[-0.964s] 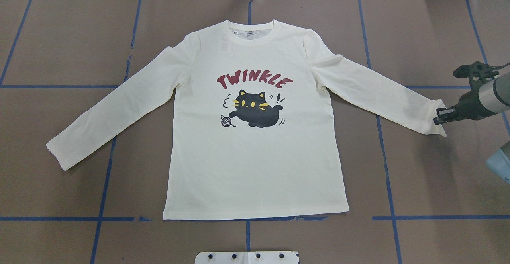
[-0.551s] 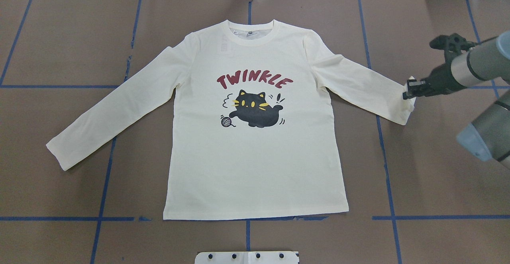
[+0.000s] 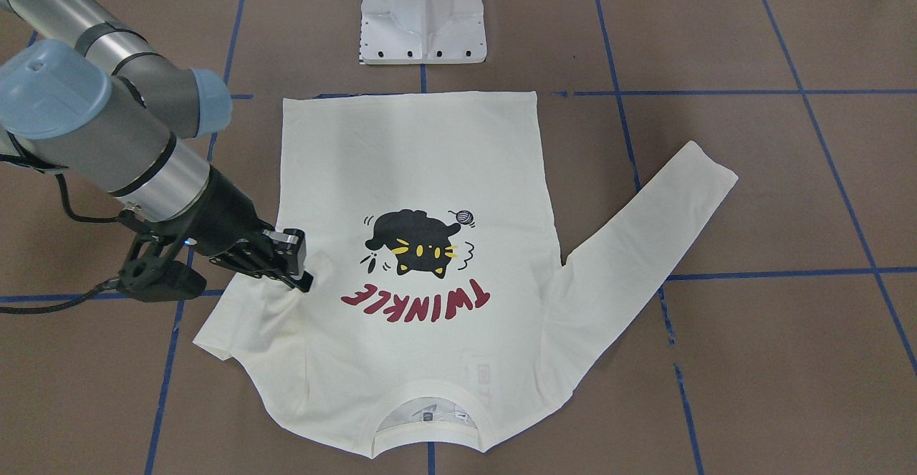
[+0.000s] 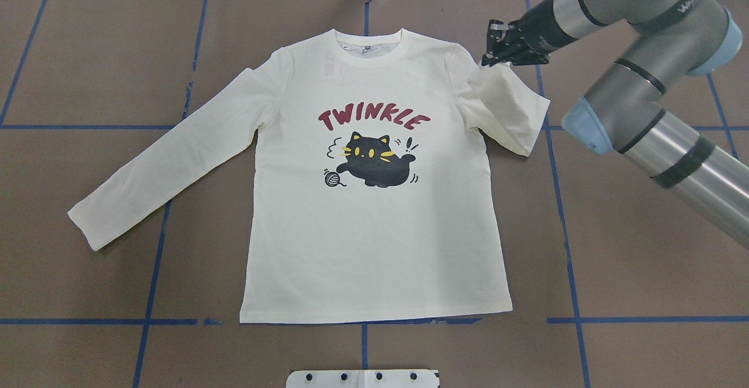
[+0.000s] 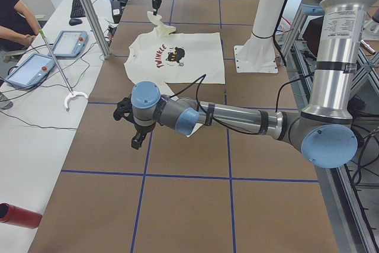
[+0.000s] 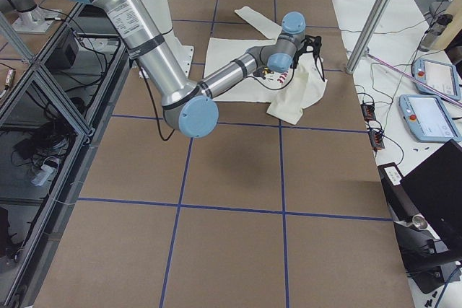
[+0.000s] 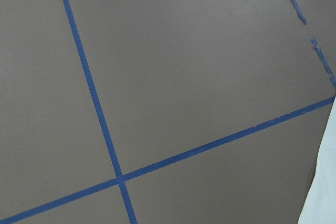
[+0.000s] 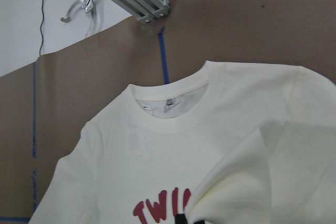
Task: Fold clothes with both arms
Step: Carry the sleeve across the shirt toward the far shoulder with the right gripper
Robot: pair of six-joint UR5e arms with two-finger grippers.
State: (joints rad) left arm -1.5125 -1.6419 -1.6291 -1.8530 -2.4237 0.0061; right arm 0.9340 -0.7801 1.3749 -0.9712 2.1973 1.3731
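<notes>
Paper, matte brown, gridded with blue tape, covers the table. Right gripper pinches the soft cream shirt's cuff at two o'clock; left gripper: open and empty.

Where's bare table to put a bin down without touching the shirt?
Bare table right of the shirt, robot-side of the right arm; also the far-left corner beyond the outstretched sleeve. Crowded: far right, where the right gripper holds the other sleeve doubled over by the shoulder.
</notes>
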